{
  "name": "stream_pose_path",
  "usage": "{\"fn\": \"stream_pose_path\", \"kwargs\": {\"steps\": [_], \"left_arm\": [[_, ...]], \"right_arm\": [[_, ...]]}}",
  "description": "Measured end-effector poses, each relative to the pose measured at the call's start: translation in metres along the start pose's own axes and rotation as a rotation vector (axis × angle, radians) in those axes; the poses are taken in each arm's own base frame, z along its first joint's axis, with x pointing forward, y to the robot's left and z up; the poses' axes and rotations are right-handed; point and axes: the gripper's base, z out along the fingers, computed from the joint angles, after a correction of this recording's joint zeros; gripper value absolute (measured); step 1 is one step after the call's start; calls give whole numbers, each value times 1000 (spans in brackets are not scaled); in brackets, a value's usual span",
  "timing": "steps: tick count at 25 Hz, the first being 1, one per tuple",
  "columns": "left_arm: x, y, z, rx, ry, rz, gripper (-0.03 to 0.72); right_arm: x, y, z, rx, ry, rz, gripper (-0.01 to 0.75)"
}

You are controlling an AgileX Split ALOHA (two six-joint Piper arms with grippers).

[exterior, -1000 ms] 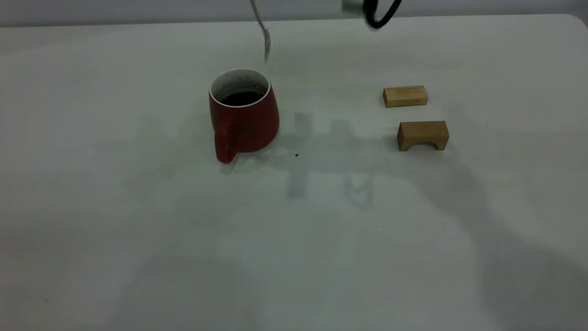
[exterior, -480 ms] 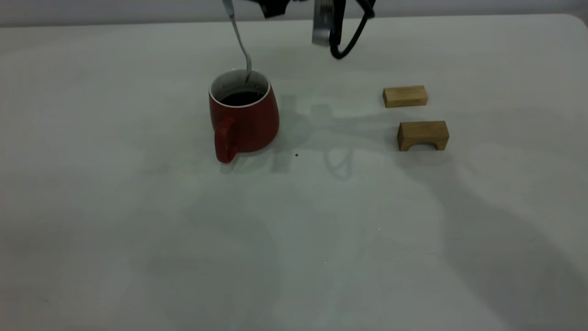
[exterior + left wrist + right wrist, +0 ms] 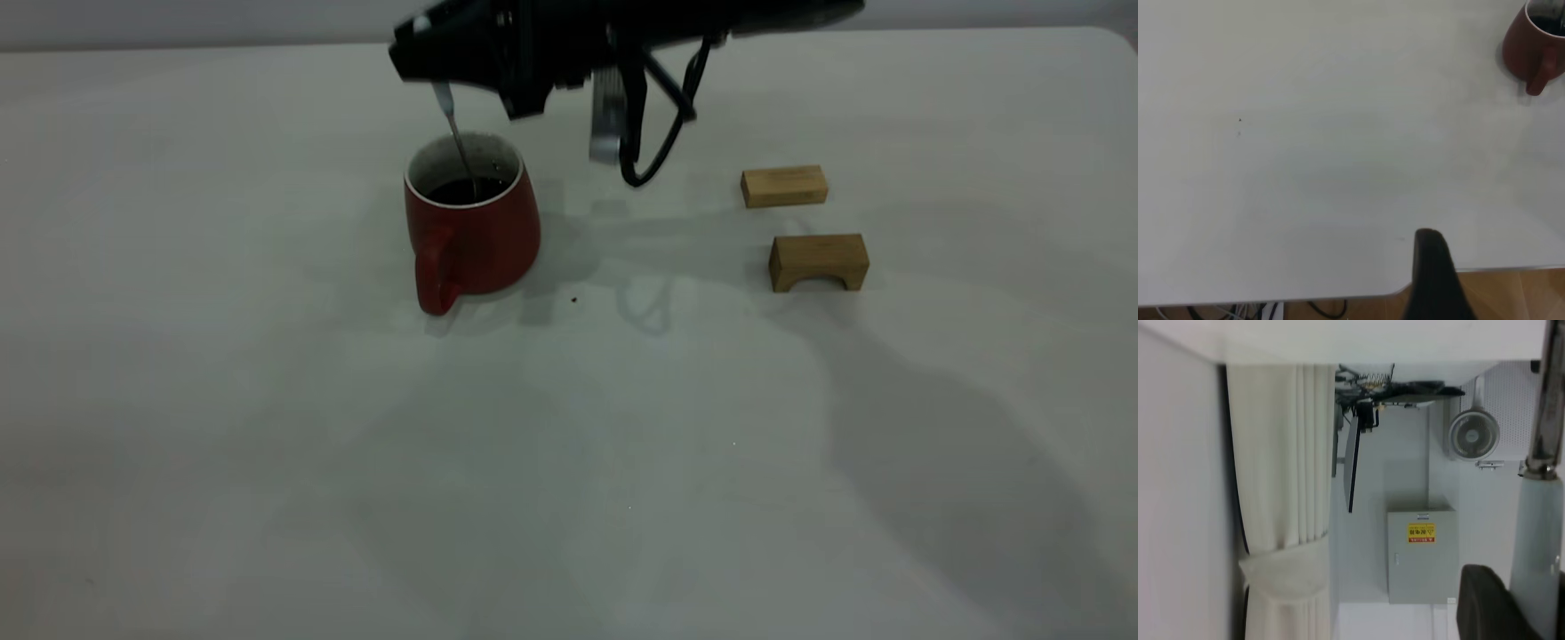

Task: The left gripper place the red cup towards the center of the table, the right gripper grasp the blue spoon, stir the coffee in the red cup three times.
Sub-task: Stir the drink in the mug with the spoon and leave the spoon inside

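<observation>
Dim exterior view, soft shadows, slight blur

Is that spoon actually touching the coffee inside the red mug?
Touching. In the exterior view the blue spoon, held by the right gripper, slants down past the red cup's rim and its lower end disappears into the dark coffee.
</observation>
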Motion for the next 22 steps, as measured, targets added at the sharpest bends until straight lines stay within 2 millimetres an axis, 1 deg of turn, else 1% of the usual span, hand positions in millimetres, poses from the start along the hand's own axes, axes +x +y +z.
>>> {"fn": "stream_pose_path", "kwargs": {"steps": [4,8,11,14,17,19,22], "left_arm": [[0,0,0,0,0,0,551],[0,0,0,0,0,0,551],[0,0,0,0,0,0,551],[0,0,0,0,0,0,551],[0,0,0,0,0,0,551],[0,0,0,0,0,0,551],[0,0,0,0,0,0,551]], "right_arm": [[-19,0,8,15,4,10,136],[-24,5,12,8,15,-13,136],[-26,8,7,18,15,-24,136],[-30,12,-5,44,14,-33,136],[-32,15,-13,65,24,32,136],[-33,13,-14,86,36,93,136],[-31,8,-9,113,42,155,136]]}}
